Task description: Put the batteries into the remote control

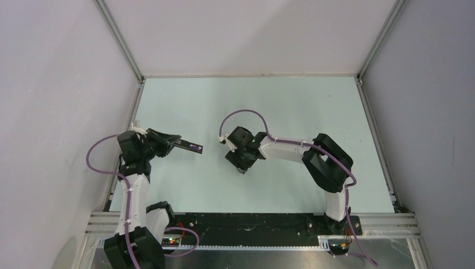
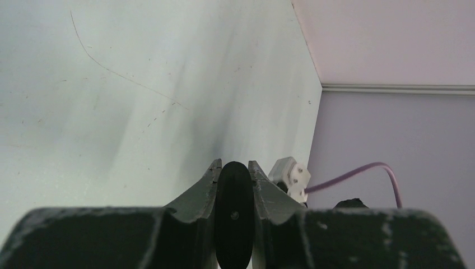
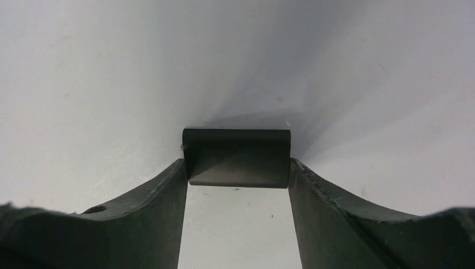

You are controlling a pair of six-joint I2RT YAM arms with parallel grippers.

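The left gripper (image 1: 178, 144) is closed firmly on the remote control (image 1: 190, 148), at one end of the bar. The rest of the slim black bar projects from the gripper toward the middle of the table (image 1: 280, 101), pointing at the right arm. In the left wrist view the remote control appears end-on, clamped between the two fingers. The right gripper (image 3: 238, 168) points down at the table, well apart from the remote control. Its jaws stand partly open, and each finger touches one short edge of a small black cover plate (image 3: 236, 157). Whether the plate rests on the table or is lifted cannot be determined.
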